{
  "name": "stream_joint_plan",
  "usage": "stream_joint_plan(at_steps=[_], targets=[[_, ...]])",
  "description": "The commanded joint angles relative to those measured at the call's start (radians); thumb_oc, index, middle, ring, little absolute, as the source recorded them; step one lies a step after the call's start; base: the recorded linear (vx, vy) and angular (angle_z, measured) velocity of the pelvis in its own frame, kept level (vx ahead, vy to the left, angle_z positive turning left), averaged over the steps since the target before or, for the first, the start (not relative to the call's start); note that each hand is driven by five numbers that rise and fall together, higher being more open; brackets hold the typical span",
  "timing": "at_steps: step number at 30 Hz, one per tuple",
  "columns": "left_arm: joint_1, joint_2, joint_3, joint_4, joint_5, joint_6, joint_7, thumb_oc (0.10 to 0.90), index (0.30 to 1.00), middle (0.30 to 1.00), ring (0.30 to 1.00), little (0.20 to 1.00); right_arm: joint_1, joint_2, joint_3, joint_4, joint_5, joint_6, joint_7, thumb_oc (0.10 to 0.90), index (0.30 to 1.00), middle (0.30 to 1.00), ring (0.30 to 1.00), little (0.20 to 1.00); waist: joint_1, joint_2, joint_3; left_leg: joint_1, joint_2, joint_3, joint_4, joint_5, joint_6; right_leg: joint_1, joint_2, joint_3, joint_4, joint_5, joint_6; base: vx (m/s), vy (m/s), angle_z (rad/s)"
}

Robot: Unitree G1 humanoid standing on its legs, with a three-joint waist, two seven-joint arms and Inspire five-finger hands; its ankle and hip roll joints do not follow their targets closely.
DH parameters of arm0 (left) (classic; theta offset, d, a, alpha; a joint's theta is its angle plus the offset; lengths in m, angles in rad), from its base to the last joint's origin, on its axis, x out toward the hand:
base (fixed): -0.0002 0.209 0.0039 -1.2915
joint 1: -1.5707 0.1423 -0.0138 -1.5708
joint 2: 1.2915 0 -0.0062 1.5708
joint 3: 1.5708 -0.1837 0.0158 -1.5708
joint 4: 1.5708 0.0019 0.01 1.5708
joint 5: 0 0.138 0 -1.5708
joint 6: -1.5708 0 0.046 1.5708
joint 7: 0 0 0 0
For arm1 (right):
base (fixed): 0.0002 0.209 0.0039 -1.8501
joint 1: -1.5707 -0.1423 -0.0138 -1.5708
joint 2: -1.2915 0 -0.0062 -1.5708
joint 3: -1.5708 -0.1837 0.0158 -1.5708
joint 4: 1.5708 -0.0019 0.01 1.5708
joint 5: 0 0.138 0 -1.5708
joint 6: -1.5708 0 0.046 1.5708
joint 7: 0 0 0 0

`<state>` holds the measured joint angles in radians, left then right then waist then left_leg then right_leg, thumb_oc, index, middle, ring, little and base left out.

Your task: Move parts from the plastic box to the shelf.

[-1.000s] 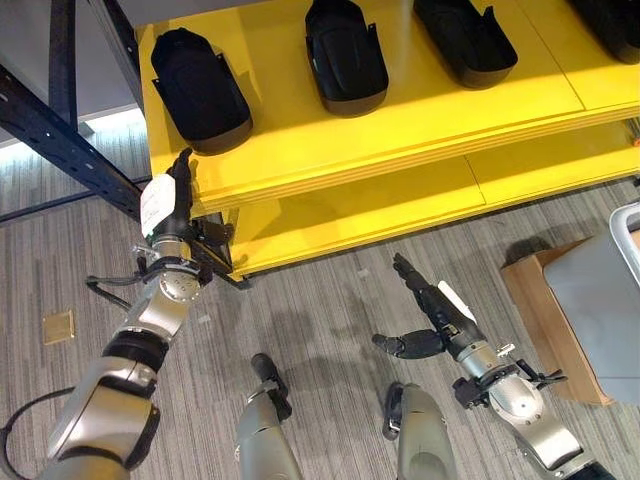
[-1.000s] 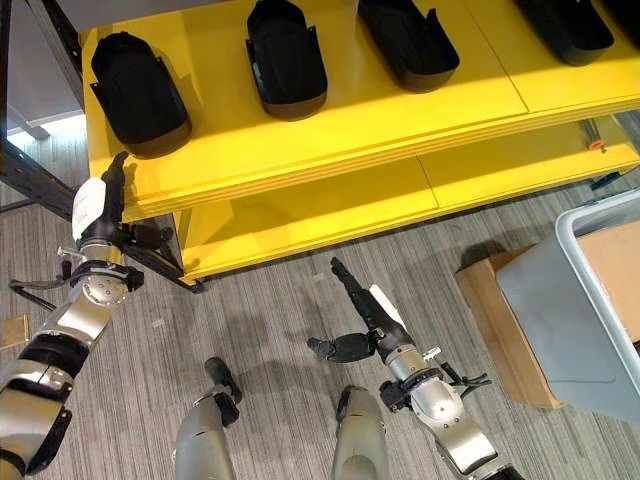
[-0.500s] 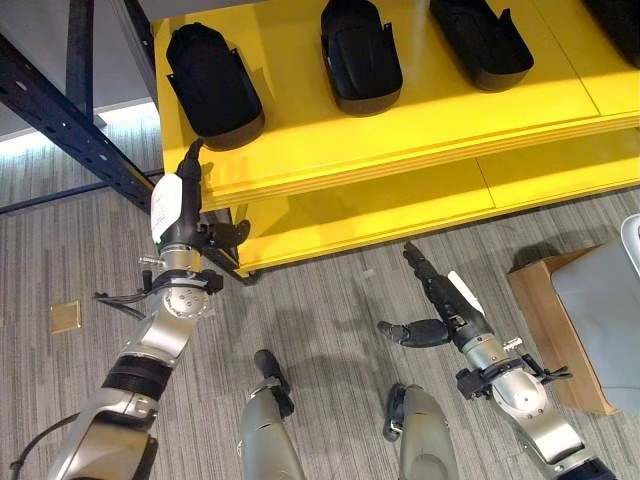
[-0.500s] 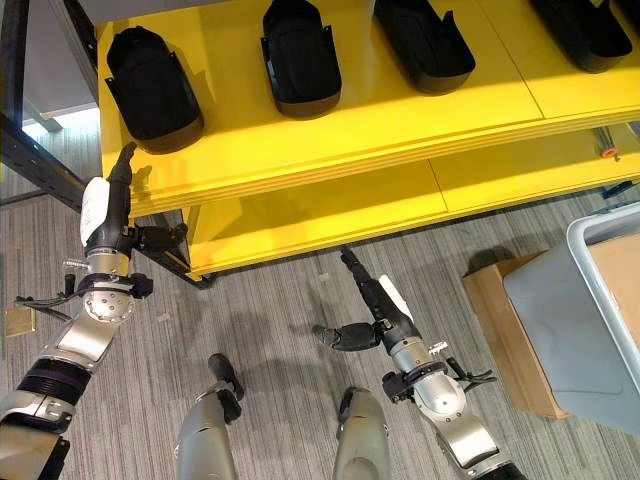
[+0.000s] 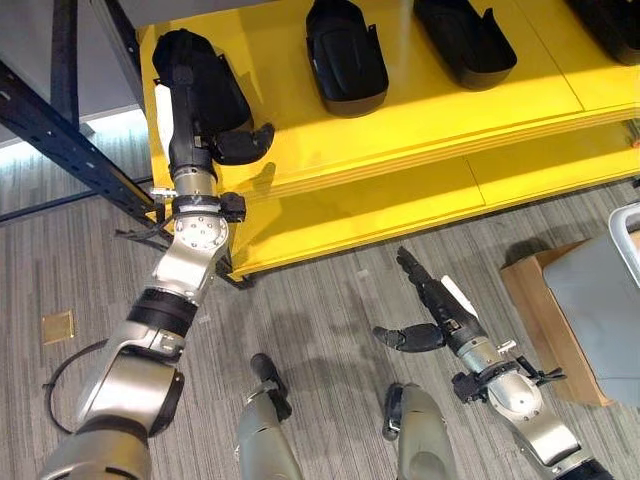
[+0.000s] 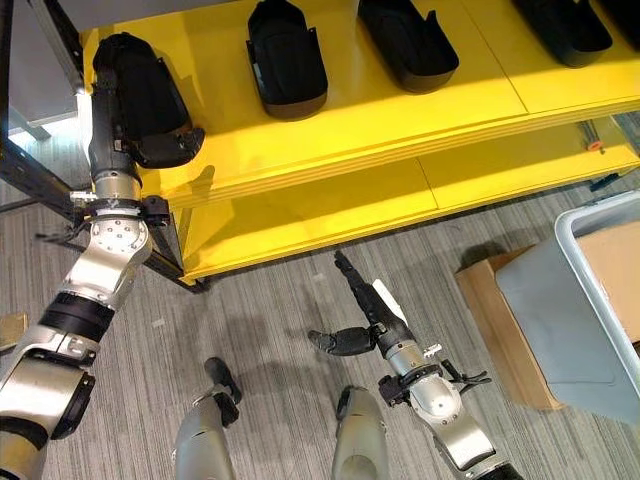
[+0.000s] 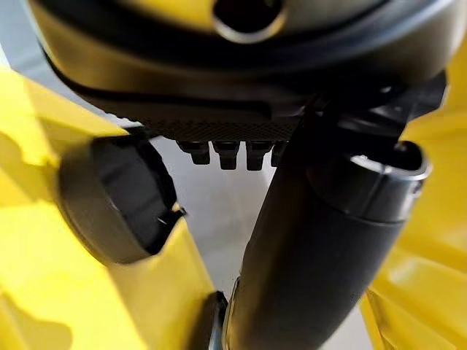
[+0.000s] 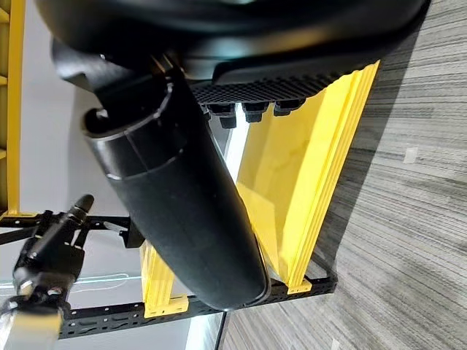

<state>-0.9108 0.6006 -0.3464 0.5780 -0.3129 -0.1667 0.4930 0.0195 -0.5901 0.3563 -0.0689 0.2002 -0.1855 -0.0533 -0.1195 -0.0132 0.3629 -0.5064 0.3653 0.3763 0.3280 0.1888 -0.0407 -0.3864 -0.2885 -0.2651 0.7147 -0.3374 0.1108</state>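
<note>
Black moulded plastic parts sit in a row on the yellow shelf (image 5: 420,110) across the top of the frame; the leftmost part (image 5: 200,85) lies at upper left, a second (image 5: 345,50) and a third (image 5: 465,40) to its right. Grey plastic box (image 6: 590,300) at the right edge, resting on a brown cardboard carton (image 6: 500,330), well apart from both hands.

Change: a second ago the left robot hand (image 5: 190,105) was below the shelf edge with straight fingers pointing up; now it has risen over the shelf and hovers above the leftmost part, fingers stretched over it, thumb standing out toward the yellow board. Reads as moving over that part without contact rather than a fresh carry.

Left robot hand: fingers extended, nothing clasped, above the part, not touching it.

Right robot hand (image 5: 430,300): lower centre above the grey carpet floor (image 5: 320,300), released, fingers straight, thumb out sideways, holding nothing, much where it was.
</note>
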Motion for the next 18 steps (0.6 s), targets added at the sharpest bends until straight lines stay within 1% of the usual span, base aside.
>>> stream_joint_plan(at_steps=[1,2,4,6,8,9,13,18], targets=[[-0.175,-0.019,0.035,0.051,-0.075,-0.116,0.027,0.900,1.000,1.000,1.000,1.000,-0.074,-0.016,-0.004,-0.084,0.034,-0.088,-0.002,0.900,1.000,1.000,1.000,1.000,-0.039,0.000,-0.063,-0.024,0.090,-0.088,0.192,-0.155,-0.089,0.165,0.034,-0.002,-0.214,0.095,-0.012,0.00,0.000,0.00],[-0.179,-0.019,0.033,0.055,-0.076,-0.118,0.027,0.900,1.000,1.000,1.000,1.000,-0.074,-0.015,-0.005,-0.084,0.034,-0.088,-0.002,0.900,1.000,1.000,1.000,1.000,-0.038,0.000,-0.062,-0.025,0.090,-0.088,0.192,-0.155,-0.089,0.166,0.034,-0.002,-0.215,0.095,-0.012,0.00,0.000,0.00],[-0.258,-0.033,0.007,0.137,-0.142,-0.120,0.016,0.900,1.000,1.000,1.000,1.000,-0.071,-0.026,0.008,-0.090,0.040,-0.086,0.001,0.900,1.000,1.000,1.000,1.000,-0.050,-0.001,-0.068,-0.027,0.090,-0.085,0.192,-0.155,-0.091,0.171,0.033,0.000,-0.231,0.102,-0.007,0.04,0.031,-0.02],[-0.273,-0.036,0.004,0.160,-0.163,-0.123,0.008,0.900,1.000,1.000,1.000,1.000,-0.069,-0.026,0.008,-0.092,0.042,-0.086,0.002,0.900,1.000,1.000,1.000,1.000,-0.052,-0.002,-0.069,-0.028,0.090,-0.084,0.192,-0.156,-0.092,0.172,0.035,0.002,-0.238,0.105,-0.005,0.01,0.009,-0.02],[-0.314,-0.059,0.007,0.216,-0.221,-0.127,0.004,0.900,1.000,1.000,1.000,1.000,-0.070,-0.030,0.017,-0.092,0.041,-0.086,0.001,0.900,1.000,1.000,1.000,1.000,-0.058,-0.004,-0.073,-0.030,0.090,-0.081,0.191,-0.156,-0.093,0.173,0.036,0.004,-0.248,0.112,-0.002,0.02,0.015,-0.01],[-0.339,-0.084,0.014,0.249,-0.264,-0.130,0.004,0.900,1.000,1.000,1.000,1.000,-0.073,-0.031,0.028,-0.091,0.039,-0.084,-0.001,0.900,1.000,1.000,1.000,1.000,-0.062,-0.004,-0.075,-0.031,0.088,-0.080,0.189,-0.156,-0.094,0.173,0.037,0.006,-0.257,0.117,0.000,0.04,0.026,-0.01],[-0.384,-0.105,0.023,0.293,-0.278,-0.127,0.031,0.900,1.000,1.000,1.000,1.000,-0.079,-0.035,0.045,-0.098,0.040,-0.085,-0.006,0.900,1.000,1.000,1.000,1.000,-0.067,-0.008,-0.081,-0.037,0.086,-0.078,0.191,-0.159,-0.094,0.177,0.039,0.009,-0.274,0.125,0.003,0.02,0.011,-0.01],[-0.435,-0.108,0.027,0.348,-0.251,-0.113,0.068,0.900,1.000,1.000,1.000,1.000,-0.083,-0.051,0.048,-0.110,0.041,-0.088,-0.010,0.900,1.000,1.000,1.000,1.000,-0.074,-0.013,-0.087,-0.042,0.087,-0.070,0.194,-0.163,-0.096,0.183,0.040,0.014,-0.298,0.133,0.007,0.03,0.021,-0.07]])
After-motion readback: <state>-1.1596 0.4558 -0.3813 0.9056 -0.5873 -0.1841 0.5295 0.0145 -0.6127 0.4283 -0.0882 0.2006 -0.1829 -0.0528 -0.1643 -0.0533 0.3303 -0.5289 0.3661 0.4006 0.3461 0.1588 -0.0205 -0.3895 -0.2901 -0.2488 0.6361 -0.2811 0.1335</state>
